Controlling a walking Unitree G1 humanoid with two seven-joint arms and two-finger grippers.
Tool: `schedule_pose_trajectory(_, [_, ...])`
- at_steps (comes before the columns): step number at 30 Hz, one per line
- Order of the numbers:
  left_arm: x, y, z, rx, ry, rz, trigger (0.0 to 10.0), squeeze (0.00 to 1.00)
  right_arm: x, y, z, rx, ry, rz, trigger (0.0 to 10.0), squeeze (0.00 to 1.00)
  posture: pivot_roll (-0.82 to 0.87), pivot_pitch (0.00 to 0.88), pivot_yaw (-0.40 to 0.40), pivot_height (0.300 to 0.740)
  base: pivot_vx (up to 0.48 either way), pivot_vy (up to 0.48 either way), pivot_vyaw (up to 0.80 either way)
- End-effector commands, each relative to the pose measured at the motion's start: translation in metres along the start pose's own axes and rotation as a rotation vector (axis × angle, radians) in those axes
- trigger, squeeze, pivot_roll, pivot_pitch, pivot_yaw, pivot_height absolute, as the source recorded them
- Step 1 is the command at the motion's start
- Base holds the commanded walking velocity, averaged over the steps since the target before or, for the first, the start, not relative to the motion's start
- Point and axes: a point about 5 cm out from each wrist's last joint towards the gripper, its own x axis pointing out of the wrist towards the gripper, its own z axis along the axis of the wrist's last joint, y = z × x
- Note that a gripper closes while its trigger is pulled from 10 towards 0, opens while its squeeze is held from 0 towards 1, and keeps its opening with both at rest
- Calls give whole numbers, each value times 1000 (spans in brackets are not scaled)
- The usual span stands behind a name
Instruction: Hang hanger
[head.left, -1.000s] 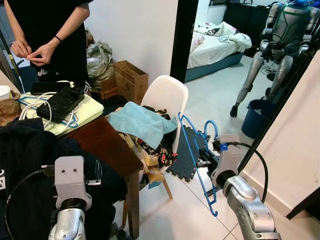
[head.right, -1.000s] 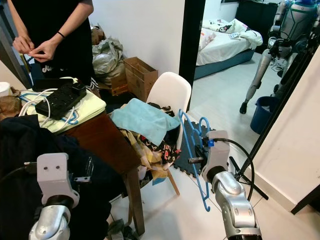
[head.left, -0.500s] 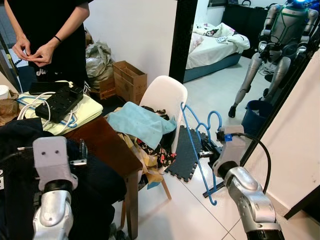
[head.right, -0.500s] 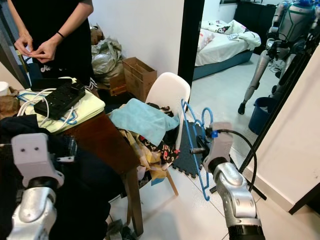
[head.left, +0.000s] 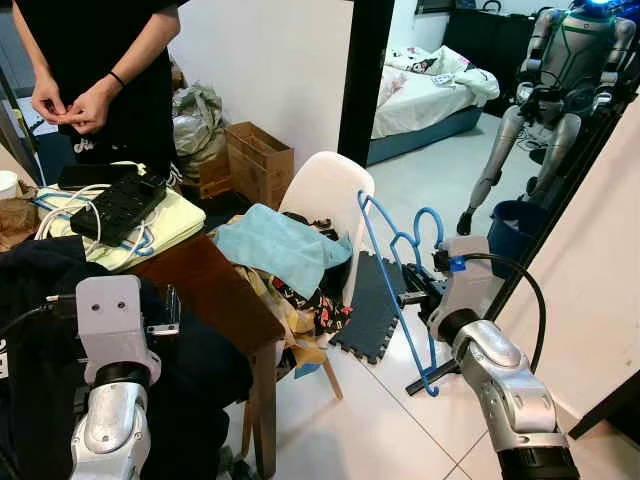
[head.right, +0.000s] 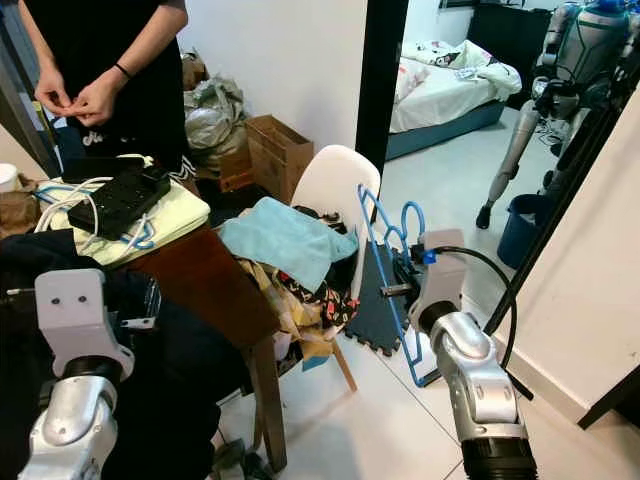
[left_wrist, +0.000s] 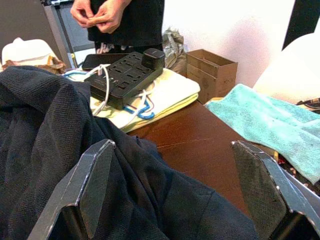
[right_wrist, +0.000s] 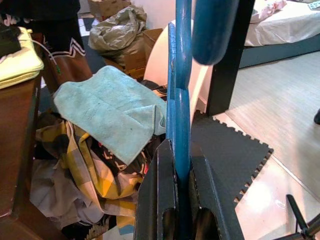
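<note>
Right of centre, the right gripper (head.left: 415, 297) pinches the blue hanger (head.left: 398, 290) at its neck, which looks light, stiff and easily swung.

One blue hanger (head.left: 400, 285) in the gripper, one white chair (head.left: 335, 190) — one power strip (head.left: 122, 205).

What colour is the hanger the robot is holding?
The hanger is blue, clamped in the right tool; the left eye view shows it best.
</note>
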Motion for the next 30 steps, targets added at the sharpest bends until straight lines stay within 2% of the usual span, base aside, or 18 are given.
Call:
schedule_pose_trajectory(1, [1,-2,-1,-10,11,-9,10000,0,2,2,4,-19,-7,17,10000,0,66,0,-43,740,0,0,0])
schedule_pose_trajectory(9, [1,2,4,14,7,14,10000,0,2,9,1,-27,2,49,10000,0,77,0,-48,740,0,129,0])
schedule_pose_trajectory(25, [2,3,10,14,-3,28,10000,0,4,11,2,-25,0,63,10000,0,79,0,-52,740,0,306,0])
schedule_pose_trajectory(30, [5,4,19,20,-25,30,10000,0,4,12,2,-18,-4,62,10000,0,80,0,-43,740,0,353,0])
